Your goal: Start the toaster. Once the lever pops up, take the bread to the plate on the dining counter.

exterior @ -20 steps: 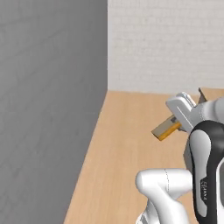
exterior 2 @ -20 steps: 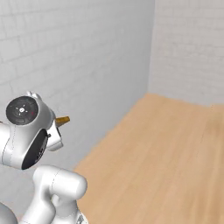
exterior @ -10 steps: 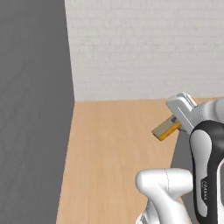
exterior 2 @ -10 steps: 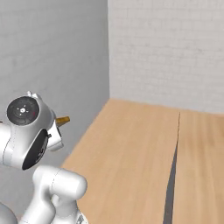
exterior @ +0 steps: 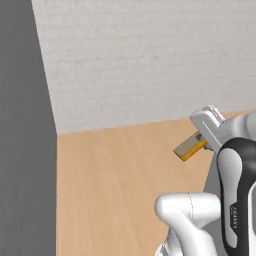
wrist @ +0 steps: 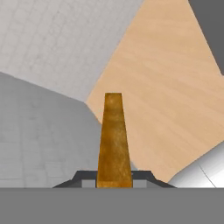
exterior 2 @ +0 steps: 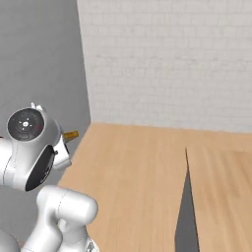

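With the bread [wrist: 113,142] already clamped between the fingers and carried in the air, the toaster part of the job can be judged done — slice golden-brown, out of its slot, no toaster or lever anywhere among these views. Gripper [wrist: 113,180] closed narrow on the near edge of the slice, jaws pressed to its two flat faces, dark tips just showing on either side at the bottom of the hand view; slice seen edge-on there, sticking straight out away from the hand. Seen from the left base view as a small tan wedge [exterior: 189,146] projecting to the left of the white hand [exterior: 211,127], well above the wood surface; from the right base view only a short golden stub [exterior 2: 71,134] poking out to the right of the round wrist housing. Below and ahead: light wooden floor [exterior: 125,175] running to a white brick wall [exterior 2: 167,64] at the far side, a grey wall [exterior: 25,140] at left, a dark grey wedge in the wood at right — cannot tell whether any of that wood belongs to the dining counter. No plate visible, no fruit bowl. Left to do, by judgement: reach the dining counter, find the plate, lower the slice flat onto it, release. Roughly past the midpoint — pickup finished, delivery outstanding. Grip looks firm, slice level and not sagging.
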